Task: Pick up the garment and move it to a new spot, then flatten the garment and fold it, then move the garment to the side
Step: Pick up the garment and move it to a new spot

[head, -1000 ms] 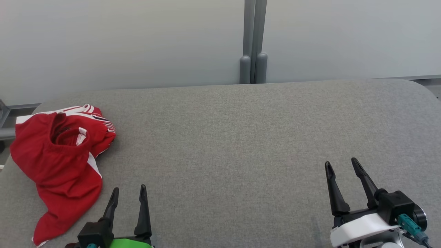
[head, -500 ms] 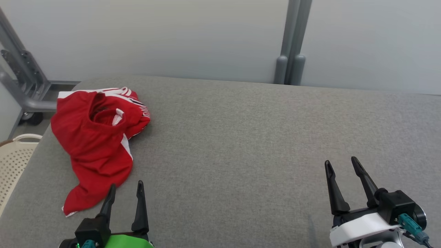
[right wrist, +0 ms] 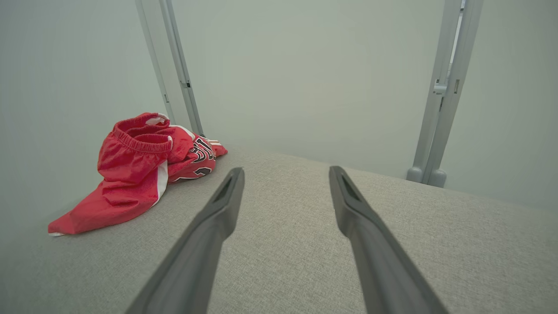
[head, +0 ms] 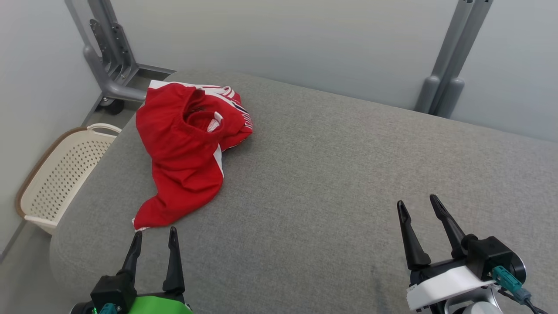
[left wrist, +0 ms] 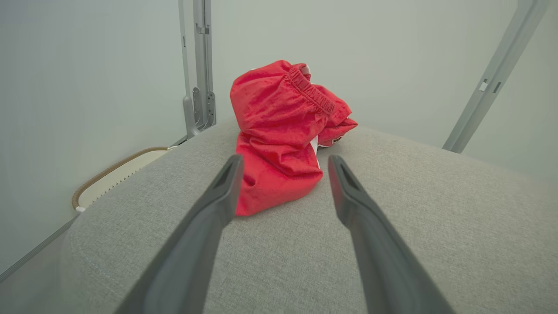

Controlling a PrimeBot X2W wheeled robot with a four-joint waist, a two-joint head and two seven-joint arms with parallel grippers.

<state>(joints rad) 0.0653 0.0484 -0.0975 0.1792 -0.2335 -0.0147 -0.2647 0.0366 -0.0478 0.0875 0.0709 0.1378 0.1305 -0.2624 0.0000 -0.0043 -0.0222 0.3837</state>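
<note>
Pale grey walls close in behind a grey fabric-covered table with rounded corners (head: pixel 348 174). On the table's far left corner lies the crumpled red garment with white side stripes (head: pixel 183 148). It is bunched so that its elastic waistband gapes upward, and folds hide its full outline. Dark lettering on one fold is partly tucked under and unreadable.

The left gripper on its green-cased wrist (head: pixel 154 233) hovers over the table's near left part, its two dark fingers spread apart and holding nothing. Its tips are just beside the garment's near flap; contact cannot be judged. The right gripper on its white wrist (head: pixel 416 200) sits over the table's near right part, fingers likewise apart and holding nothing, well apart from the garment.

A cream perforated plastic basket with a brown rim (head: pixel 61 174) stands beside the table's left edge, which cuts off its near side. A grey metal post (head: pixel 449 65) rises behind the table's far edge, and a grey wheeled stand (head: pixel 109 56) stands behind its far left corner. Broad open cloth runs across the table's middle and right.
</note>
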